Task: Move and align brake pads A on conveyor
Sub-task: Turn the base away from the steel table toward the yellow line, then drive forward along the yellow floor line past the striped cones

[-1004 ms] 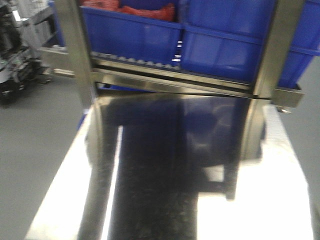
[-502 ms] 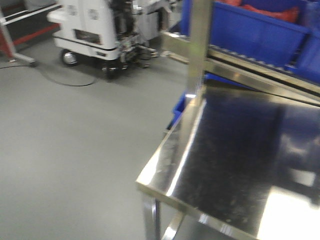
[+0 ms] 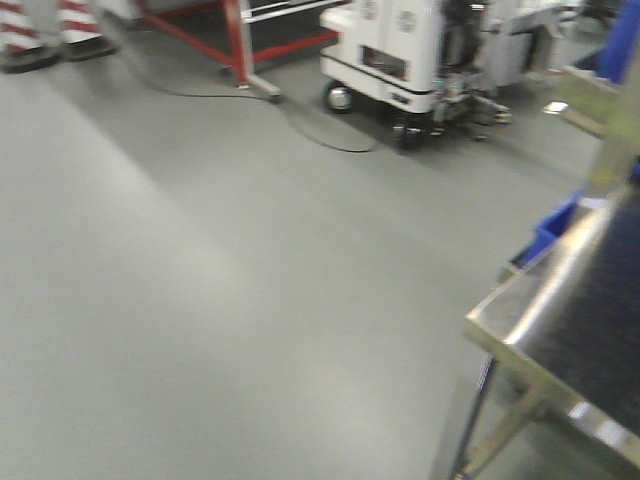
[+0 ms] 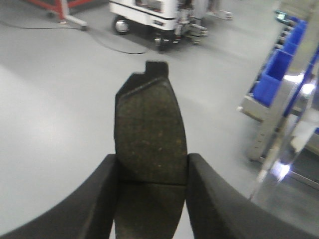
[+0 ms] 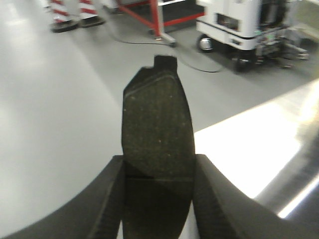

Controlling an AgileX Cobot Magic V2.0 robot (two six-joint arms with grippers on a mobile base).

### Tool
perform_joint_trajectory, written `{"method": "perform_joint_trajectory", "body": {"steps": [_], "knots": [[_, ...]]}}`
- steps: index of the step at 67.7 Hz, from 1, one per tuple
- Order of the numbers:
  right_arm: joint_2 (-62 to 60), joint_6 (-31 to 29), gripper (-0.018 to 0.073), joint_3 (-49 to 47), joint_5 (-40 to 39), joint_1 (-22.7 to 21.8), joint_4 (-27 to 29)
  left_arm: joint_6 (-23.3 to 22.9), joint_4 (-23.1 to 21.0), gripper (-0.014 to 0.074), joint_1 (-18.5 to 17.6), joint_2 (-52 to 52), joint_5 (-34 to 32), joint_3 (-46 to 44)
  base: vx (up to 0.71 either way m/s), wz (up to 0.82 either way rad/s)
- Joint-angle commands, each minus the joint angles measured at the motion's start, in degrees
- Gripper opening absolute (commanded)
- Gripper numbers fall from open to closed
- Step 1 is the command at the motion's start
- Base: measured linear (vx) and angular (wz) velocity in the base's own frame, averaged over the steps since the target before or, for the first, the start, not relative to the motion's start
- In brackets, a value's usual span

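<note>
At far right, once-central table; pads gripped

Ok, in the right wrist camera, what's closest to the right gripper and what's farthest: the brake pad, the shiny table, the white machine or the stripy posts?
1. brake pad, gripped in the right gripper.
2. steel table top, low on the right.
3. white wheeled machine, upper right.
4. red-and-white striped posts, far upper left.
</note>
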Motion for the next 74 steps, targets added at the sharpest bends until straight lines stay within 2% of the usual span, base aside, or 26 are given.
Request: {"method": "perform_joint_trajectory", "body": {"steps": [1, 48, 74], "knots": [[0.6, -0.6, -0.0004, -1.6, -5.1, -0.2, -1.5, -0.4, 0.7, -0.0006, -0.2, 0.1, -5.6, -1.5, -0.22, 0.84], [0.6, -0.6, -0.0004, -1.6, -5.1, -0.2, -1.5, -0.4, 0.7, -0.0006, -0.2, 0.1, -5.6, -1.5, -0.14, 0.87], [0.6, -0.6, -0.0004, -1.6, -5.1, -0.2, -1.5, -0.4, 0.7, -0.0006, -0.2, 0.1, -5.6, -1.5, -0.02, 0.44]]}}
